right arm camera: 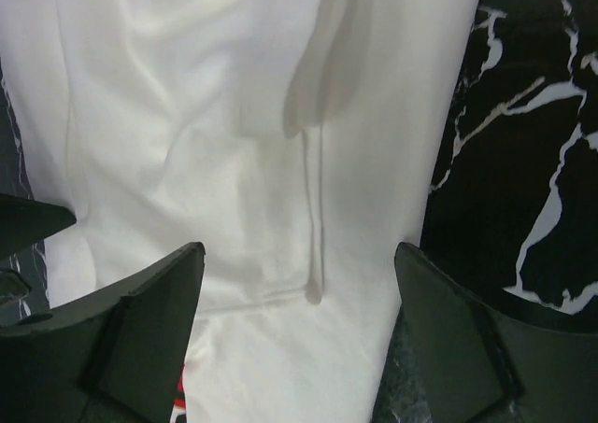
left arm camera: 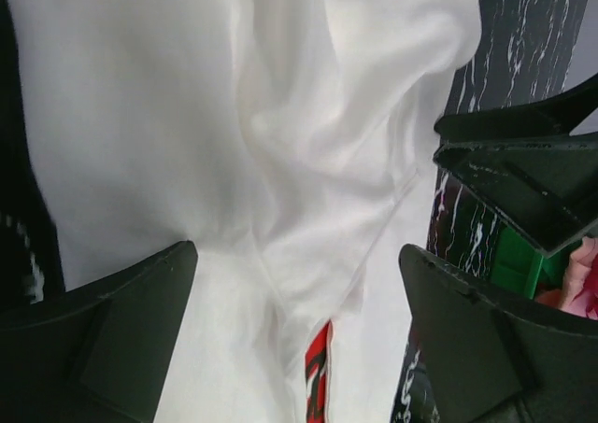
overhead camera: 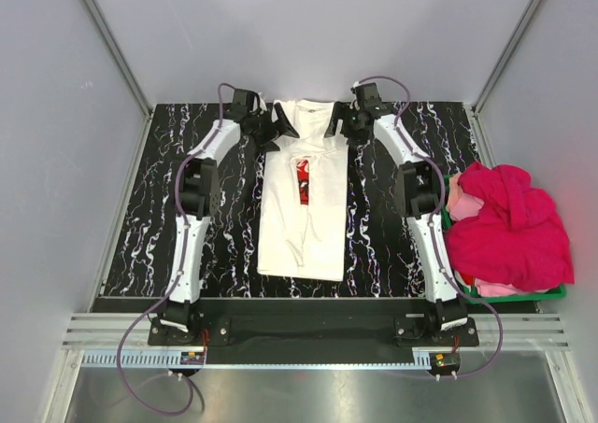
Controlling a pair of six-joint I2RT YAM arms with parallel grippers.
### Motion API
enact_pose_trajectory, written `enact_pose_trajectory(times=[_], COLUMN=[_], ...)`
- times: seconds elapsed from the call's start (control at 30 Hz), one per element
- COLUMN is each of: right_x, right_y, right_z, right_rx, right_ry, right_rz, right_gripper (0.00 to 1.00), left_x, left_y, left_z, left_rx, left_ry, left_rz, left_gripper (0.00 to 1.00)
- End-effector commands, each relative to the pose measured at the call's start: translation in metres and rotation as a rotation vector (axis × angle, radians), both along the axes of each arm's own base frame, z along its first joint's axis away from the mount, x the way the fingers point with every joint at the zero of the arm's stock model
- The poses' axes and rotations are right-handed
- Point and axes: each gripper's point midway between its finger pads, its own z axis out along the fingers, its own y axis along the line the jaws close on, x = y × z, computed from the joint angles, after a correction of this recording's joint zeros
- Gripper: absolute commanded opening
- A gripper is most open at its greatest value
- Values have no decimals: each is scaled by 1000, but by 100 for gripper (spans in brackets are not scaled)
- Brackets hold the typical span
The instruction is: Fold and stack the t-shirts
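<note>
White shirt (overhead camera: 301,199): lying mid-counter, folded lengthwise into a long narrow strip, far end sitting between the two tools.
Print (overhead camera: 303,181): showing only as a thin red sliver along the strip's centre seam.
Left tool (overhead camera: 278,124): hanging over the shirt's far-left corner, released; the wrist view is showing both fingers (left arm camera: 121,339) spread wide with white cloth beneath. Cannot tell whether they are touching it.
Right tool (overhead camera: 338,122): hanging over the far-right corner, also released, fingers (right arm camera: 467,339) wide apart and straddling the shirt's right edge.
Pink shirts (overhead camera: 509,227): sitting heaped and unfolded in the basket (overhead camera: 523,295), spilling over its rim.
Basket: standing at the right edge of the counter (overhead camera: 234,246), just beside the right arm.
</note>
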Motion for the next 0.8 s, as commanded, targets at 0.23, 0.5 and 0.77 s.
enact_pose_trajectory(times=[0.23, 0.5, 0.77], right_x=[-82, -257, -410], right_y=[-6, -9, 7], right_z=[196, 77, -9], right_rx=[123, 128, 103], right_ry=[-189, 157, 354], right_rz=[13, -68, -58], right_gripper=[96, 90, 81], left_x=[-109, -256, -378], left_y=[32, 79, 82], left_z=[164, 60, 9], left_rx=[92, 242, 259], left_ry=[-170, 118, 201], left_rz=[-9, 21, 87], left_gripper=[99, 94, 90])
